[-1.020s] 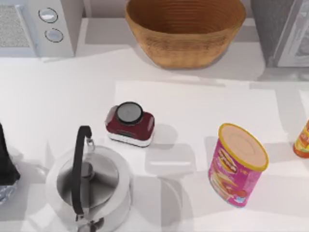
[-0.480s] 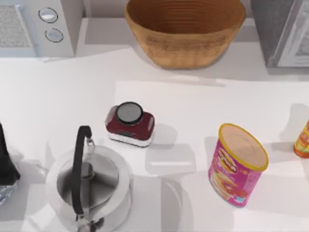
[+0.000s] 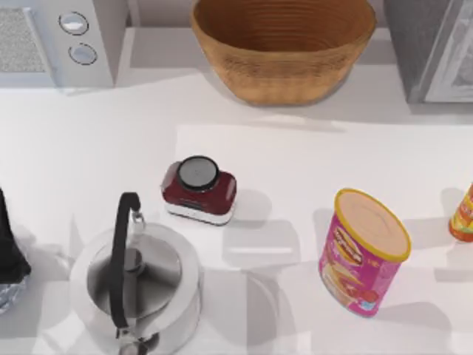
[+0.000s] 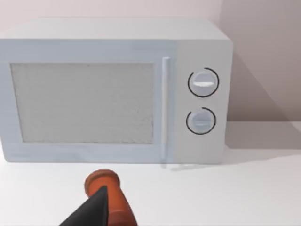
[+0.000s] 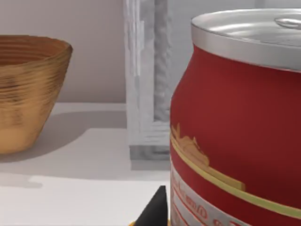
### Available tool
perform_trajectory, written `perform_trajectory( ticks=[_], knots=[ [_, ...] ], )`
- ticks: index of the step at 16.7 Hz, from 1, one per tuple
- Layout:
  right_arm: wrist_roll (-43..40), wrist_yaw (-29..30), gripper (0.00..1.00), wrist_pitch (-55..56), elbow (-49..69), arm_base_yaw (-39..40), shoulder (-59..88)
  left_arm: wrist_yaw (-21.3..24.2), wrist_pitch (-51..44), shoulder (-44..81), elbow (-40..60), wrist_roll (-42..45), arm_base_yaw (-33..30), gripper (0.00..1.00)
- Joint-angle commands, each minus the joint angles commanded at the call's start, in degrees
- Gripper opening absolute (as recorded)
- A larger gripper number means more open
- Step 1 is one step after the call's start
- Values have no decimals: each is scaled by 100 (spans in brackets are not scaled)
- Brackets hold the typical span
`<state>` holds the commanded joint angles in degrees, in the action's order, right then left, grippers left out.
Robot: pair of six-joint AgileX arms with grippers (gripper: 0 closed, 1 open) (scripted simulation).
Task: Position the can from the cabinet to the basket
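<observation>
The red can (image 5: 235, 122) with its silver top looms very close in the right wrist view, upright. My right gripper (image 5: 188, 221) is shut on it, and one dark fingertip (image 5: 157, 209) lies against its side. Beyond the can stands the white-framed grey cabinet (image 5: 146, 94), with the woven wicker basket (image 5: 28, 94) further off. From above, the basket (image 3: 284, 66) sits at the back middle and the cabinet (image 3: 414, 44) at the back right. My left arm (image 3: 9, 244) stays parked at the table's left edge.
A white microwave (image 3: 59, 37) stands at the back left. A maroon jar (image 3: 199, 190) sits mid-table, and a steel kettle (image 3: 137, 285) at the front left. A pink canister (image 3: 362, 251) stands front right, with an orange bottle (image 3: 463, 214) at the right edge.
A shadow at the table's right edge has slid toward the front, past the orange bottle. Nothing standing on the table has moved.
</observation>
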<state>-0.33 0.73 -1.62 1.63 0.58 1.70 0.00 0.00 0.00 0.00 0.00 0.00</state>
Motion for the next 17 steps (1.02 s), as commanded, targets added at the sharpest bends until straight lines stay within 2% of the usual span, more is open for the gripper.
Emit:
perform_trajectory(
  ticks=[9,13,17],
  knots=[
    [46,-8,0,204,-23,19,46,0,0,0,0,0,0,100],
    [66,334,0,532,957,343,1130,0,0,0,0,0,0,100],
    [93,876,0,1053,2535,858,3119,0,0,0,0,0,0,100]
  ],
)
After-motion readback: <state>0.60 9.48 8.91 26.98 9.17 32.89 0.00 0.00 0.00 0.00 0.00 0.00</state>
